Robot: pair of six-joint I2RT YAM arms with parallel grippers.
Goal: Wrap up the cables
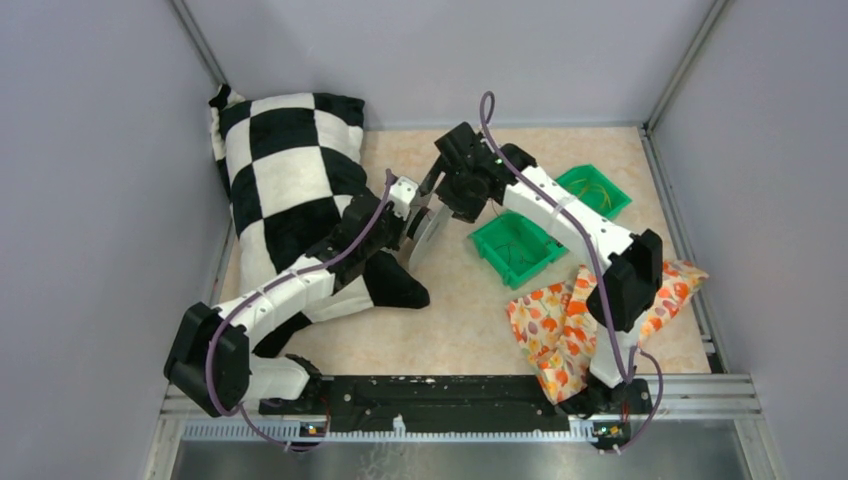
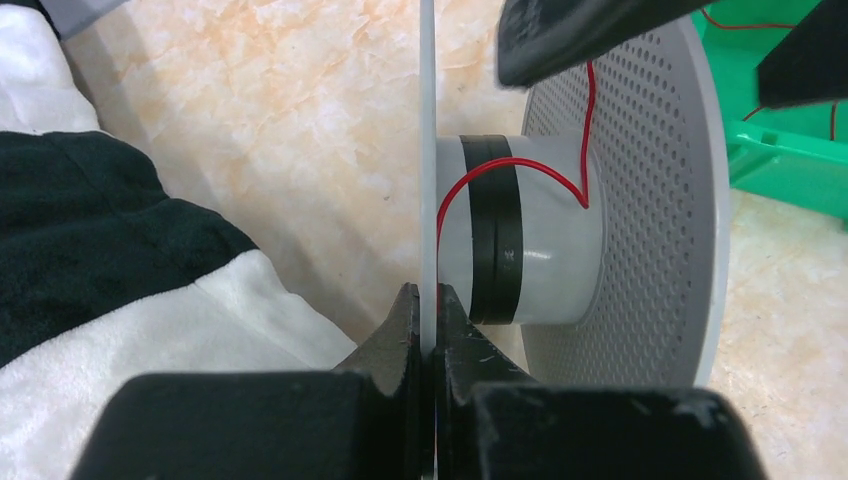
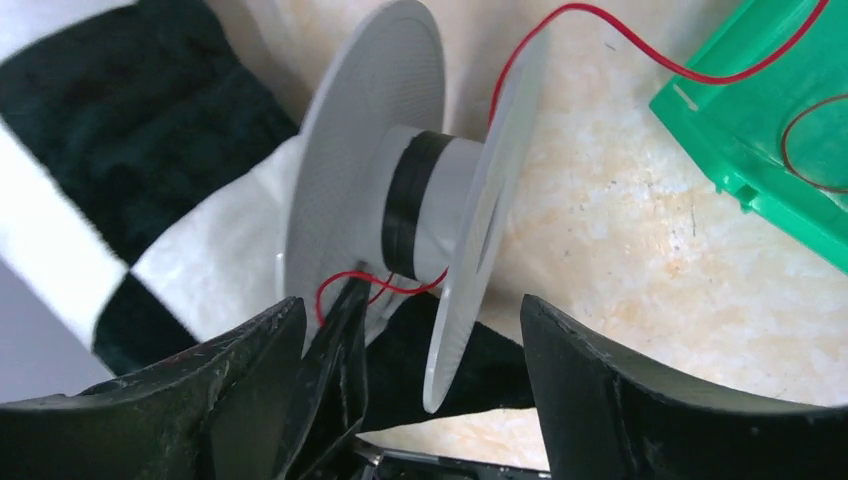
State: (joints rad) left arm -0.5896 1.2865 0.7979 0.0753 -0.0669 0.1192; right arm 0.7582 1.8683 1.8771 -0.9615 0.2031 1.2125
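Top view: on a beige marbled table (image 1: 450,330), two white-and-black robot arms meet just above centre over a pale grey plastic spool (image 1: 428,238) with two round discs, standing on edge. The left gripper (image 1: 405,222) reaches it from 8 o'clock, the right gripper (image 1: 438,200) from 2 o'clock. A black-and-white chequered pillow (image 1: 285,165) lies at 10 o'clock under the left arm. Two green plastic bins (image 1: 493,262) sit at 2 o'clock with hair-thin wires inside, and an orange floral cloth (image 1: 555,330) lies at 4 o'clock. Left wrist view: the left gripper (image 2: 426,312) is at 6 o'clock, its black fingers (image 2: 398,335) pinched tight on the thin edge of the spool's (image 2: 560,250) near disc. The thin red cable (image 2: 455,195) comes down from 1 o'clock along the perforated far disc, curves across the hub and its black tape band, and drops to the gripped disc just above the fingers. A green bin (image 2: 790,160) shows at 3 o'clock, the pillow (image 2: 110,270) at 9 o'clock. Right wrist view: the right gripper (image 3: 410,305) stands wide, its fingers (image 3: 600,385) at 7 and 5 o'clock on either side of the spool (image 3: 350,130) and gripping nothing. The red cable (image 3: 620,40) loops off the hub near the 7 o'clock finger, then arcs from the near disc toward the green bin (image 3: 740,120) at 2 o'clock, where another red loop lies
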